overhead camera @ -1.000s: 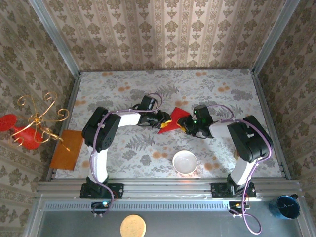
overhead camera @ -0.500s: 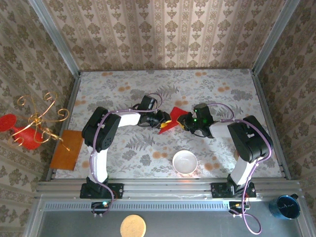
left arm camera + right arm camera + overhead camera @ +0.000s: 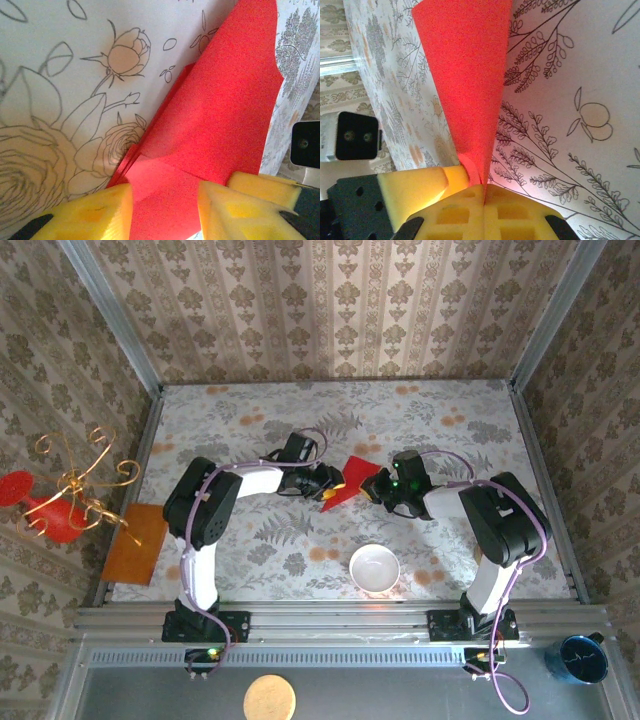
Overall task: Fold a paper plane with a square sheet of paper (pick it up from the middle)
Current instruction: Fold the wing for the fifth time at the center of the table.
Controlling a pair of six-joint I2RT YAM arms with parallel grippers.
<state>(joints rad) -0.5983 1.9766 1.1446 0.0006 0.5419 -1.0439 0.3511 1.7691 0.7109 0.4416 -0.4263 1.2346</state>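
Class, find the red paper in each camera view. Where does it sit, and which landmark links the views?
Top external: red paper at table centre, beyond the white bowl.
Left wrist: right half, above the left gripper.
Right wrist: top centre, pinched by the right gripper.
Shared landmark: floral tablecloth.

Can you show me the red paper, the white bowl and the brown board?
red paper (image 3: 354,478): top view, middle of the sheet.
white bowl (image 3: 374,567): top view, its bare inside.
brown board (image 3: 135,543): top view, its middle.
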